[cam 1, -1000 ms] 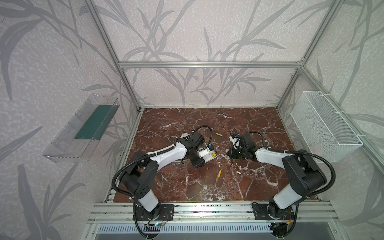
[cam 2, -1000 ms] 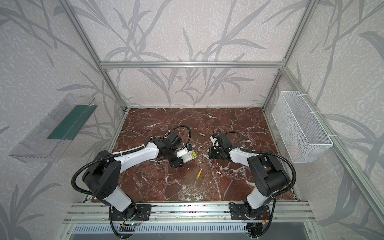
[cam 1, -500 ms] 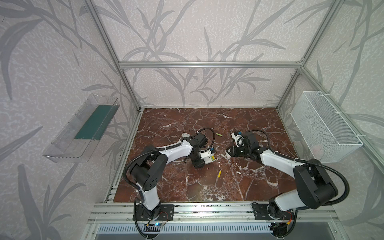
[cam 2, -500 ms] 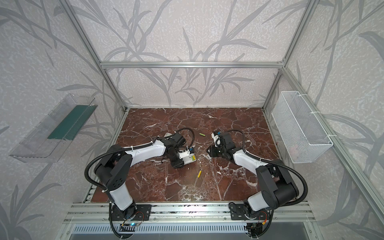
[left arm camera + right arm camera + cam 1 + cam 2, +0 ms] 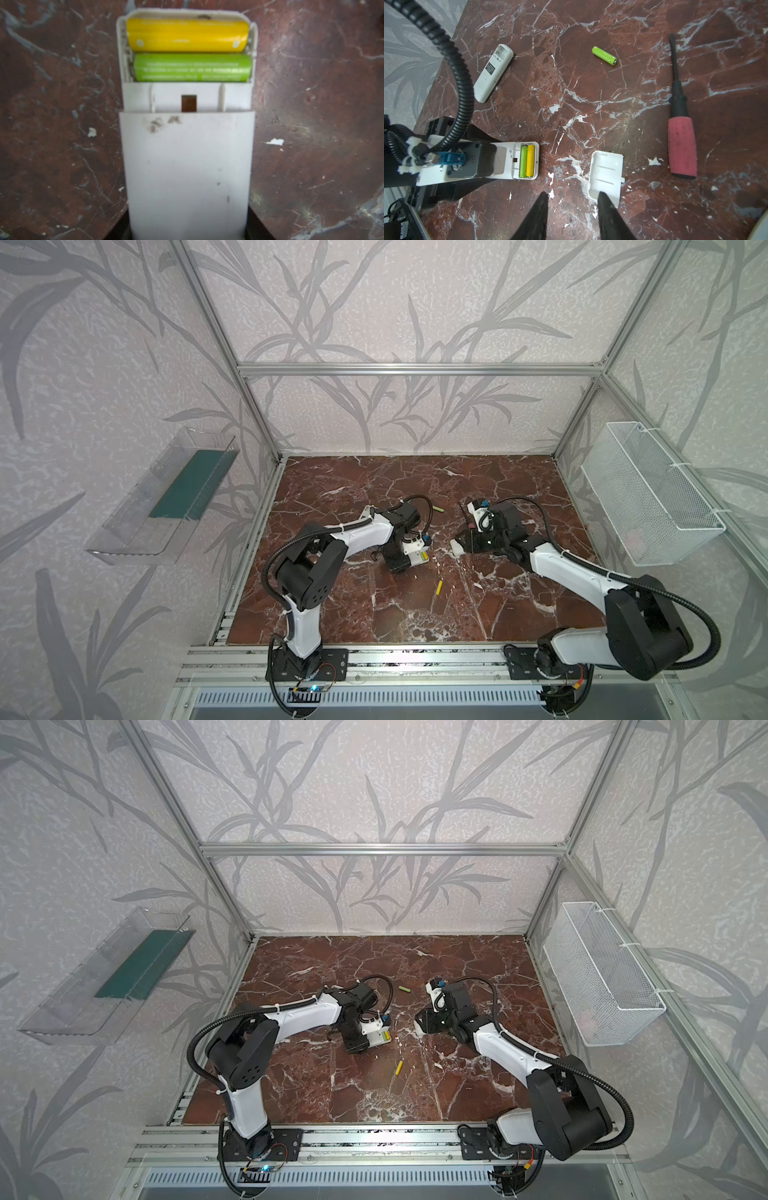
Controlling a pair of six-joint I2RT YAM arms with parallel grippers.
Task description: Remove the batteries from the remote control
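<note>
Right wrist view: the remote control (image 5: 506, 160) is clamped in the left pincer (image 5: 494, 160), with its cover (image 5: 606, 172) lying off on the surface (image 5: 591, 93). Two batteries (image 5: 527, 161) are seated in the open bay. The right pincer (image 5: 572, 195) is spread and empty. Extraction seems to be in hand; one end likely needs prying up next. A loose yellow battery (image 5: 439, 587) is shown in both top views, not here.

Two batteries (image 5: 187, 34) sit side by side in the remote (image 5: 187, 166); cover (image 5: 457, 548) lies just right of it; a loose battery (image 5: 438, 509) lies behind them, another battery (image 5: 438, 587) in front.
</note>
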